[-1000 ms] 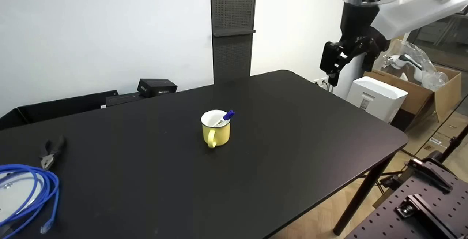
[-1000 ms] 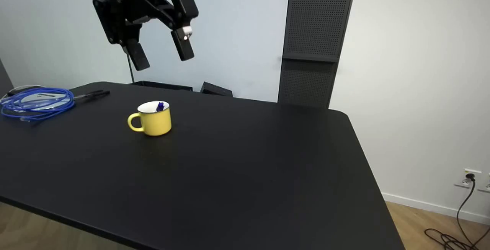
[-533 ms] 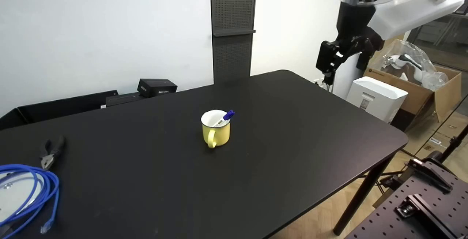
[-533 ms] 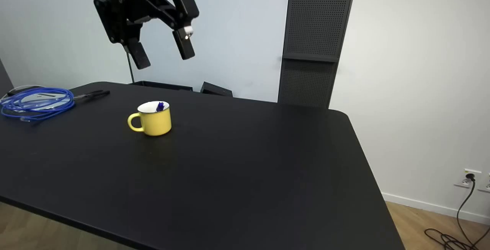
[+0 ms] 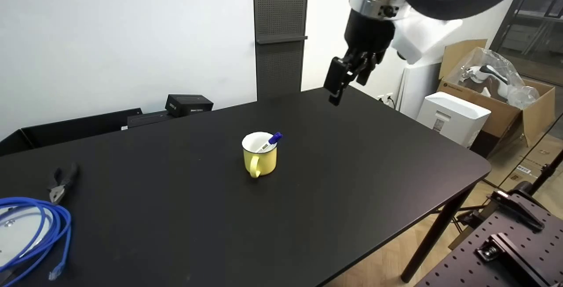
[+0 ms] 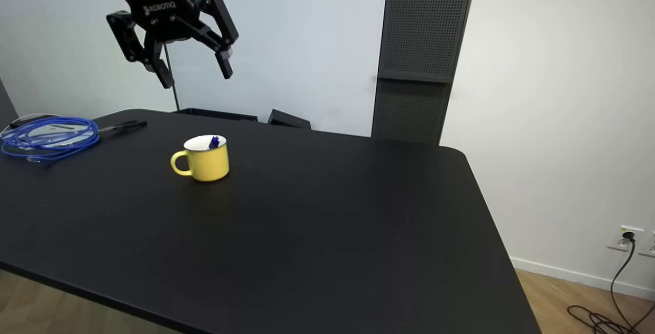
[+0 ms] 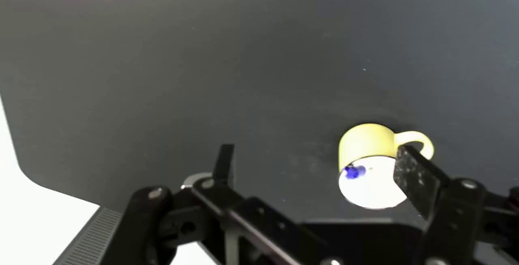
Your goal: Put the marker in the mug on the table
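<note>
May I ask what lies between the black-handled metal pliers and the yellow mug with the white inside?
Only bare matte black tabletop lies between the pliers and the mug in both exterior views.

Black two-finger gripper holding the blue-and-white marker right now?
No: the marker leans in the white-lined yellow mug, clear of the open gripper.

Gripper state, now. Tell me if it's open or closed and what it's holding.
Gripper: open, jaws apart, holding nothing; the marker rests in the mug.
</note>
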You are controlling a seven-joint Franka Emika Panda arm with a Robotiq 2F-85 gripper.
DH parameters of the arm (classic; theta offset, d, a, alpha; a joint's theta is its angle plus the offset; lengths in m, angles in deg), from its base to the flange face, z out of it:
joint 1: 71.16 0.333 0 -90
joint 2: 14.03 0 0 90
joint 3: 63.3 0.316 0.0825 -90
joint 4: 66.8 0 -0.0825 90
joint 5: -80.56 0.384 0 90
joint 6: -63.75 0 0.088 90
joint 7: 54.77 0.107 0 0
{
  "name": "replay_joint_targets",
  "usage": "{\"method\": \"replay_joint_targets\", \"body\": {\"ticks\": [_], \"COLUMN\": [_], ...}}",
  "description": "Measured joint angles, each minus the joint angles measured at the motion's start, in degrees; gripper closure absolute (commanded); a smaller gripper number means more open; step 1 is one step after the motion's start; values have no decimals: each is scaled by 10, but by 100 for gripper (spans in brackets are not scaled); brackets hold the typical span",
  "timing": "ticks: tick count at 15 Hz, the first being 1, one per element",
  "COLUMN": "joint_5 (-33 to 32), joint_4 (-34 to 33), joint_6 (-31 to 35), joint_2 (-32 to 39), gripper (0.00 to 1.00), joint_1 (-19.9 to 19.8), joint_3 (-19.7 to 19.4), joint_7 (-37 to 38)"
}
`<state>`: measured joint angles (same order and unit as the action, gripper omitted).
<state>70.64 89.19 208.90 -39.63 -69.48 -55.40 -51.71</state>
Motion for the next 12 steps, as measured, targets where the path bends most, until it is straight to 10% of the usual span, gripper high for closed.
{"method": "replay_joint_targets", "body": {"ticks": [7,12], "joint_5": [165,189], "joint_4": [-99,-133], "joint_6": [49,33], "joint_2": [158,195], "gripper": [0,0], "joint_1": [114,113], "joint_3": [-77,-81], "joint_7": [-279,-325]}}
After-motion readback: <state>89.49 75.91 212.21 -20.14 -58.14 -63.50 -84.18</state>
